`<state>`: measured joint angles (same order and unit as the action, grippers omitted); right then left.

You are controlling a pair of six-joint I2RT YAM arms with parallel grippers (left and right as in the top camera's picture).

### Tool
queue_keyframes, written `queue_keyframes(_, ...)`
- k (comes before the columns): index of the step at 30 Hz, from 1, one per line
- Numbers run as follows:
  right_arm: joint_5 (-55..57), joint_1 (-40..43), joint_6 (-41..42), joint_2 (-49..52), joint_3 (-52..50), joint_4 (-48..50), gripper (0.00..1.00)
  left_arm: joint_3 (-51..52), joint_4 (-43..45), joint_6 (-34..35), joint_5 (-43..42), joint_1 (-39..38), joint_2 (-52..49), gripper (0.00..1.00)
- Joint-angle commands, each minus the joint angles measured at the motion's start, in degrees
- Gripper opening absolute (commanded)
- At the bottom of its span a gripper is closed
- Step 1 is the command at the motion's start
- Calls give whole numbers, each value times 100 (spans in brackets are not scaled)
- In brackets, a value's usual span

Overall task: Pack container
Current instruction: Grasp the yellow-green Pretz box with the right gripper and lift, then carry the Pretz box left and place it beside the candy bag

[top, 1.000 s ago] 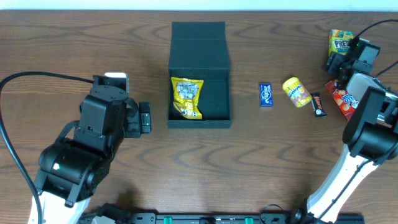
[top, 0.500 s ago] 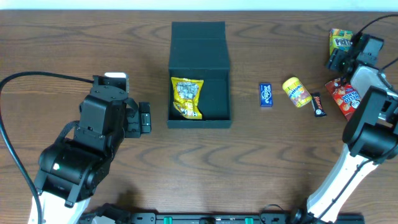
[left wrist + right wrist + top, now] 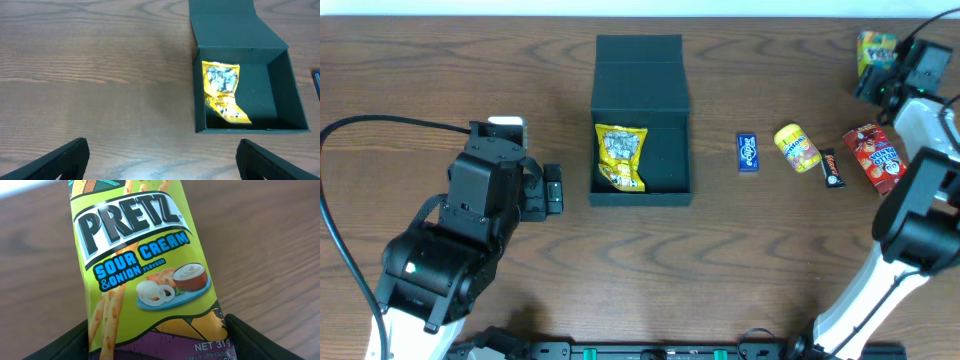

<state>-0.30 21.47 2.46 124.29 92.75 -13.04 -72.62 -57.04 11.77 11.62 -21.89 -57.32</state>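
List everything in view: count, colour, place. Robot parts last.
container: one, matte black, lid open, mid-table
snack bag: one, yellow, inside the container
small packet: one, blue, right of the container
round pack: one, yellow, right of the small packet
small bar: one, dark, beside the round pack
snack pack: one, red, far right
Pretz pack: one, yellow-green, far right corner
table: one, brown wood
left end effector: black, open, left of the container
right end effector: black, gripping the Pretz pack

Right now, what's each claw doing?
Left claw: open, holding nothing.
Right claw: closed on the Pretz pack.
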Motion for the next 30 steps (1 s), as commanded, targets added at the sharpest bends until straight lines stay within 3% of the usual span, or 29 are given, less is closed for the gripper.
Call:
queue_keyframes(1, -46, -144, 52, -575, 94, -116, 60, -114, -17, -63, 83, 13, 0, 95)
queue_keyframes(15, -728, -1167, 181, -1875, 94, -1414, 57, -114, -17, -63, 81, 13, 0, 95)
queue_keyframes(27, -686, -3735, 881, -2234, 94, -2730, 55, -114, -17, -63, 81, 13, 0, 95)
queue_keyframes(30, -50, -4402, 1591, -2229, 90, -3040, 54, -114, -17, -63, 81, 13, 0, 95)
